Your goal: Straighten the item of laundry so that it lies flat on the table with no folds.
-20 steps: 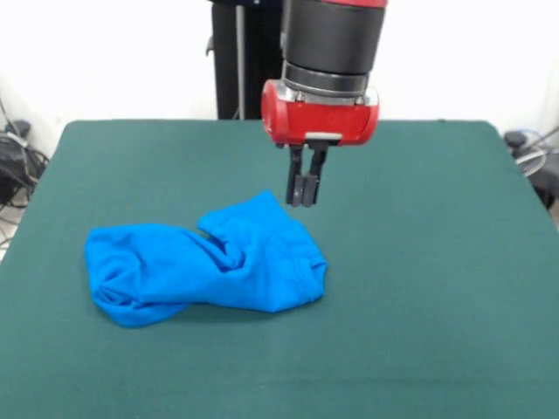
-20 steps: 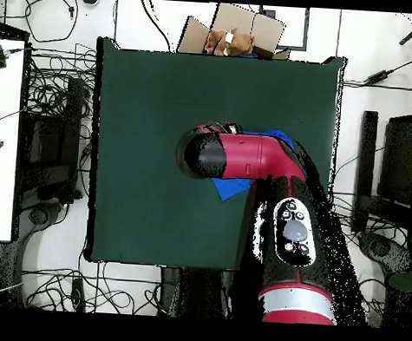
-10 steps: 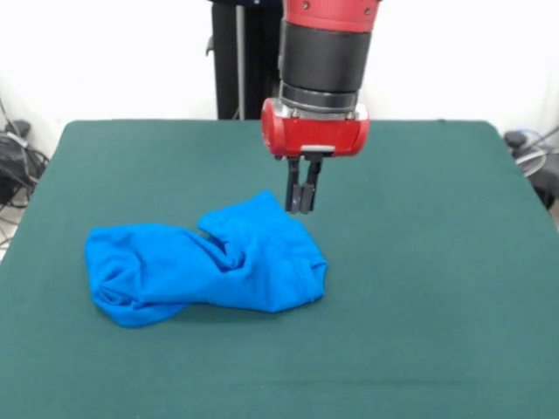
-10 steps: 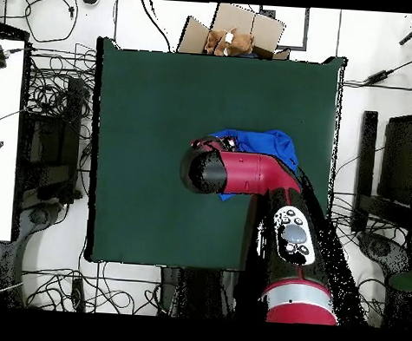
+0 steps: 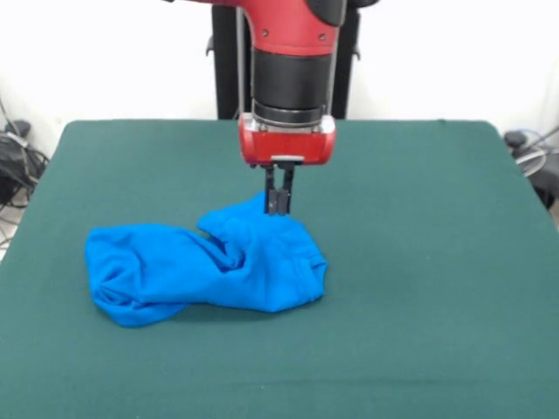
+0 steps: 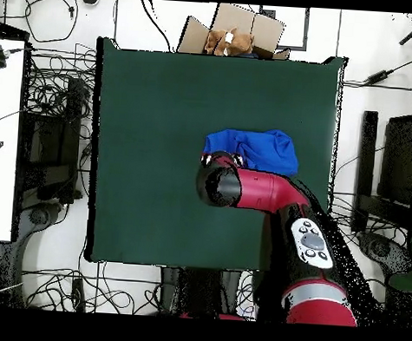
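Note:
The item of laundry [image 5: 210, 266], a bright blue shirt, lies bunched and folded on the green table [image 5: 437, 218], left of its middle. My gripper [image 5: 277, 202] hangs straight down at the cloth's far peak, fingers shut together. The tips overlap that raised edge in the front view; I cannot tell whether they touch it. In the overhead view the shirt [image 6: 254, 148] shows on the table [image 6: 152, 113] just beyond the red arm's round head [image 6: 219, 183], which hides the gripper there. No lettering shows on the cloth.
A cardboard box [image 6: 235, 31] stands beyond the table's far edge in the overhead view. Cables [image 6: 59, 142] and a white desk [image 6: 1, 139] lie to the left of the table. More cables [image 5: 13, 166] sit off the left side in the front view.
The arm has drawn back toward its base and shifted left in the front view, uncovering more of the shirt overhead. The fingers stay shut. The shirt has not moved.

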Robot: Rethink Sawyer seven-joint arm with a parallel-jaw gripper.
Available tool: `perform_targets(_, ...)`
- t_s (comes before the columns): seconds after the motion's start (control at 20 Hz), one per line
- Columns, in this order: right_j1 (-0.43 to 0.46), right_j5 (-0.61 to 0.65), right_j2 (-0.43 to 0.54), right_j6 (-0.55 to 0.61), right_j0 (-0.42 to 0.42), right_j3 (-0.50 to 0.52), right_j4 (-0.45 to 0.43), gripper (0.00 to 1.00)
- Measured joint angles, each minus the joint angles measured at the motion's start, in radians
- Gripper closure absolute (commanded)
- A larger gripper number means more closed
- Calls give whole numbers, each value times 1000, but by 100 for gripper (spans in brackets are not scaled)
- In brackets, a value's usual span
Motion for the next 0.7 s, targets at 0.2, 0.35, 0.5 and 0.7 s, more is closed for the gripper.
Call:
perform_targets(0.2,10,0,0,0,-19,23,1,100)
perform_targets(0.35,22,0,0,0,-31,36,1,100)
perform_targets(0.5,32,0,0,0,-35,37,1,100)
perform_targets(0.7,46,-13,-4,0,-26,37,1,100)
